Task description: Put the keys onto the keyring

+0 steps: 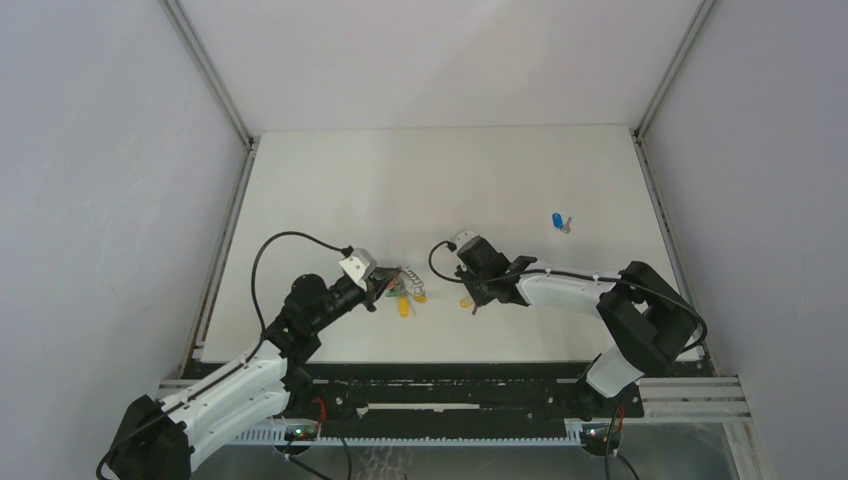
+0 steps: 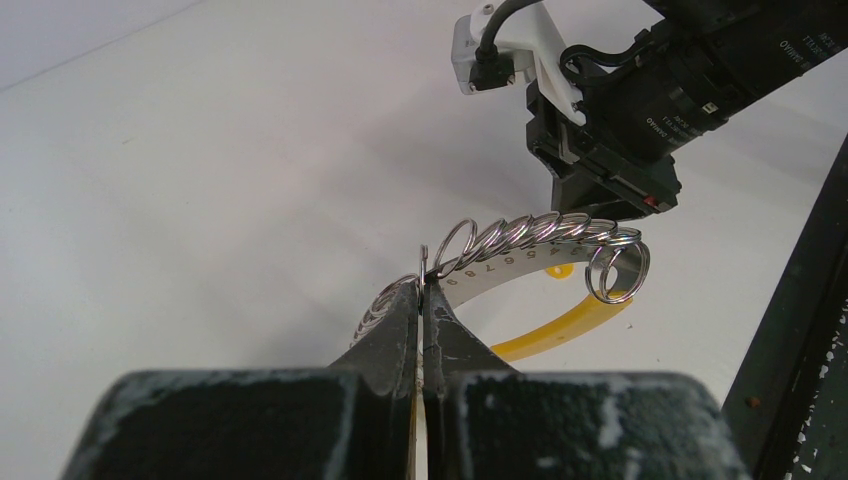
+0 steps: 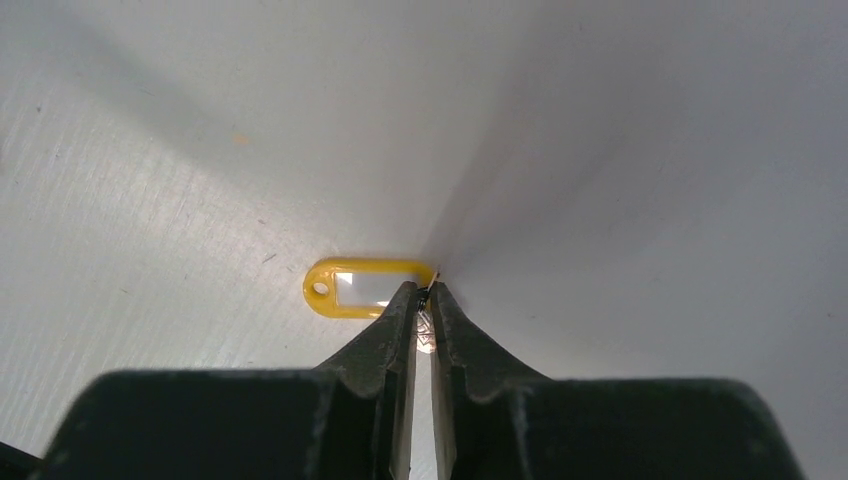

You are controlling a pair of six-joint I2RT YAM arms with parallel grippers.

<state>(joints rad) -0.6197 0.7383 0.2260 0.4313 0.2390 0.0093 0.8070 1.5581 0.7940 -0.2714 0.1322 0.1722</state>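
keyring (image 2: 520, 233) sits clamped in left gripper (image 2: 421, 292), its keys mostly hidden behind the fingers; right gripper (image 3: 421, 298) pinches the end of yellow key (image 3: 360, 288), contact obscured.

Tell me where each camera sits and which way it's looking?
Top camera: high behind the arms, looking down at the table; the left arm and right arm show.
Left wrist camera: looks along the shut left claw pinching the keyring; the right arm is ahead.
Right wrist camera: looks down its right claw at the yellow tag.
Shared: top and right wrist views both show that tag.
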